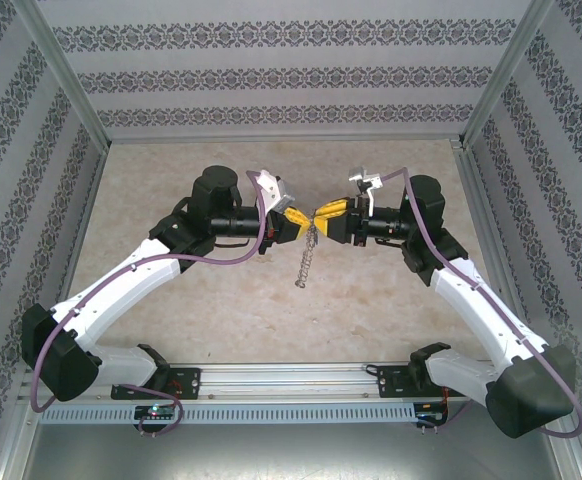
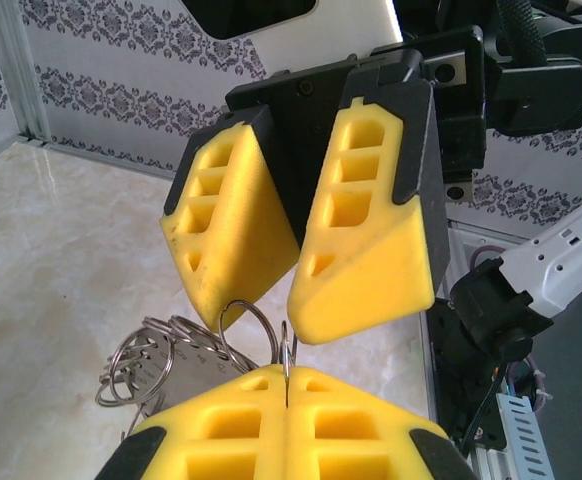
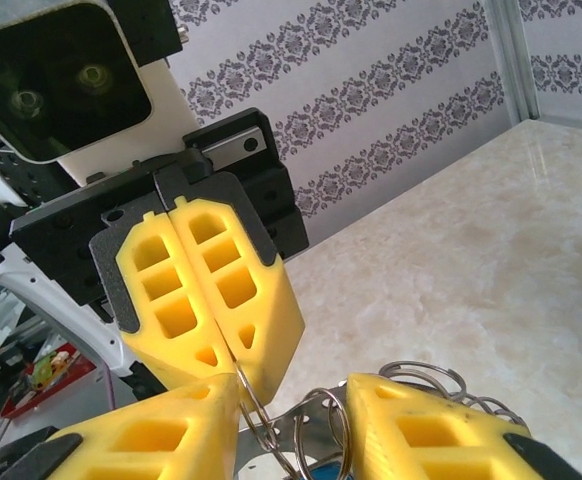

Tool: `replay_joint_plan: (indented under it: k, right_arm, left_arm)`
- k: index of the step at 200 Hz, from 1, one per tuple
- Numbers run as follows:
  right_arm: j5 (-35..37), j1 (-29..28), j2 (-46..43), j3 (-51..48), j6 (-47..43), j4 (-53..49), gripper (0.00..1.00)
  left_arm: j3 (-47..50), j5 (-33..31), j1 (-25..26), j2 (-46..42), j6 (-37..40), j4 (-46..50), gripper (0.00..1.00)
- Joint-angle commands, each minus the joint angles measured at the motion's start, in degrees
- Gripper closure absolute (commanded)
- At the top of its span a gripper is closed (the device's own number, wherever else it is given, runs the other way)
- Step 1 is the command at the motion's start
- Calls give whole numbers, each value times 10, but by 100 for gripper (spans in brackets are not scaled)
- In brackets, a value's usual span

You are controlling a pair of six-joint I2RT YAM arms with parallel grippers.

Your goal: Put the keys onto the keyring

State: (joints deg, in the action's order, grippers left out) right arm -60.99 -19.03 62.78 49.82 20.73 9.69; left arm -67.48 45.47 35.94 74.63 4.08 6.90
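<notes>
The keyring (image 1: pixel 306 256) hangs in the air between the two arms, well above the surface (image 1: pixel 191 320). Its fringed length droops from the point where the hands meet. The left hand (image 2: pixel 286 388) is clenched on one thin wire coil of it, and in the left wrist view the wire stands up out of the seam between the closed fingers. The right hand (image 3: pixel 291 405) faces it tip to tip with its fingers parted. Several loops lie in that gap, and as far as I can judge neither finger grips them. The key I cannot place for sure: a blue sliver (image 3: pixel 316 467) low between the right fingers may be its head.

The step in hand looks like working at the coil the left hand presents. To do it well, the left hand should hold firm without twisting, so the coil is a fixed target. The right hand should single out one loop, not the bundle, and close only once that wire sits between its tips. Moves should be small and run along the line joining the hands. A sideways tug could pull the wire from the left pinch and drop the whole keyring. The loose fringe will swing, so let it settle first.
</notes>
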Motion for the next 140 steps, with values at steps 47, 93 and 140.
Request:
replay_joint_plan:
  k: [47,93,140]
  right_arm:
    - [1,-8,-2,4,-16,13,56]
    - [56,20,-40,-10,6,36,49]
    - [22,15,-38,-2,16,33,55]
  left_arm:
    - [-22,18,2,-3,0,-13,100]
    - [-21,19,2,-5,1,-12,100]
    - [-21,19,2,-6,1,-13,100]
